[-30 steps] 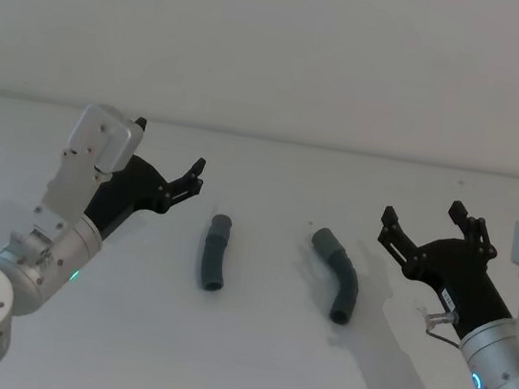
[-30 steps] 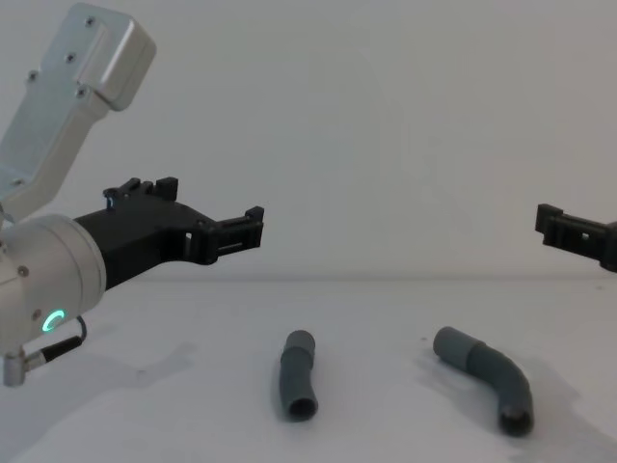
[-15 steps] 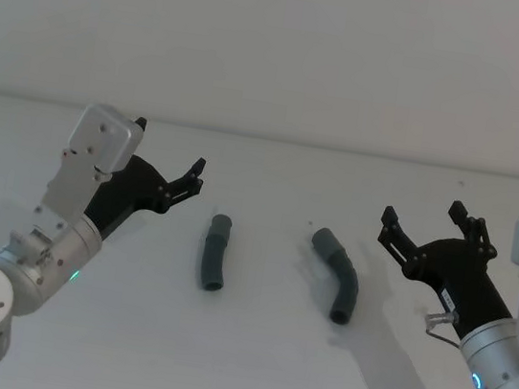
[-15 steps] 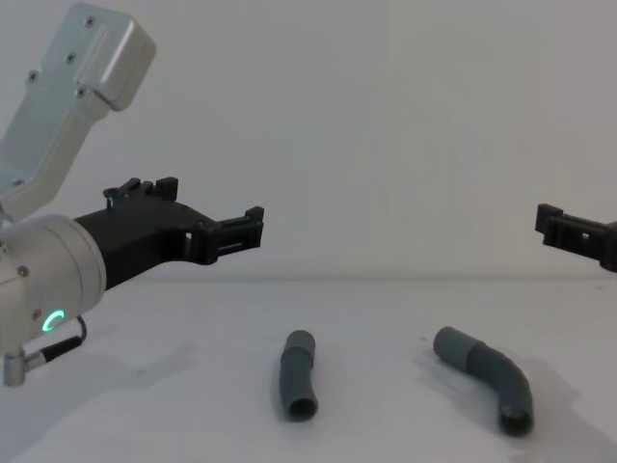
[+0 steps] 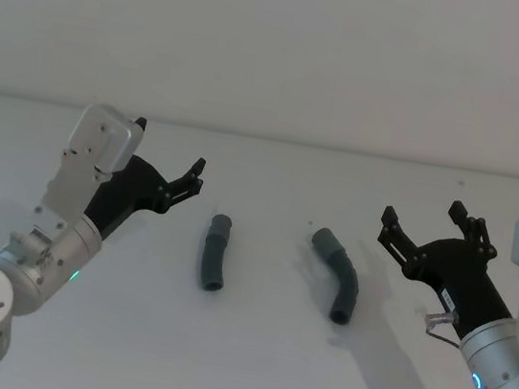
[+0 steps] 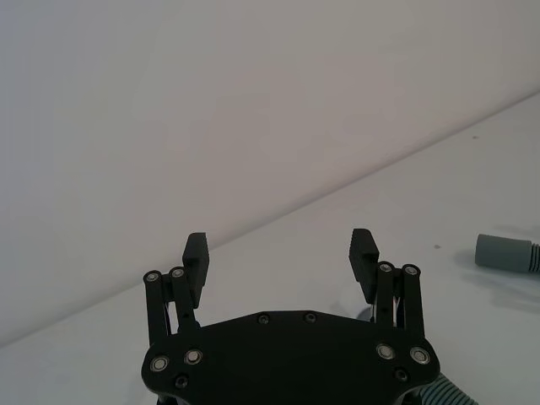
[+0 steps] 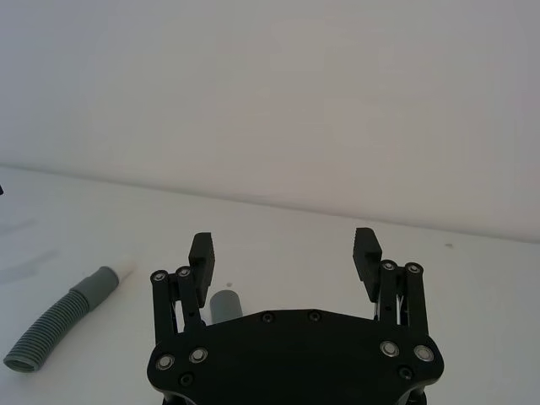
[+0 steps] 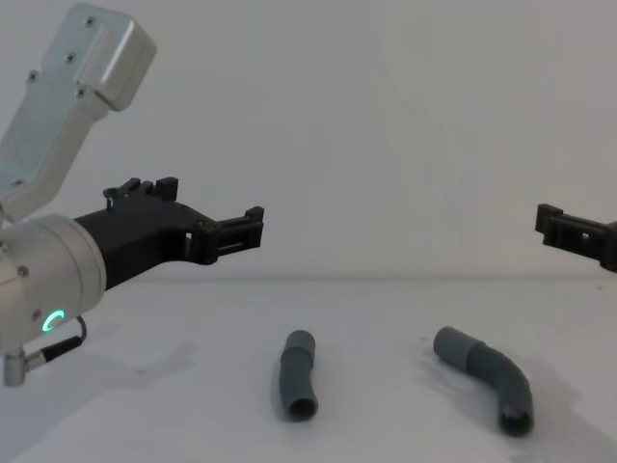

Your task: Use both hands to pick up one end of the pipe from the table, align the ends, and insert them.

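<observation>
Left pincer (image 6: 279, 246): fingers spread apart, empty, raised above the worktop (image 5: 245, 367), left of the short pipe piece (image 5: 214, 252).
Short pipe piece: lying flat on the worktop, touched by nothing; smooth grey cuff (image 7: 126, 272) on one end.
Long pipe piece (image 5: 338, 272): bent, lying right of the short pipe piece, well apart from it; smooth grey cuff (image 8: 450, 343) on one end.
Right pincer (image 5: 423, 215): fingers spread apart, empty, right of the long pipe piece, farthest from the short pipe piece.
</observation>
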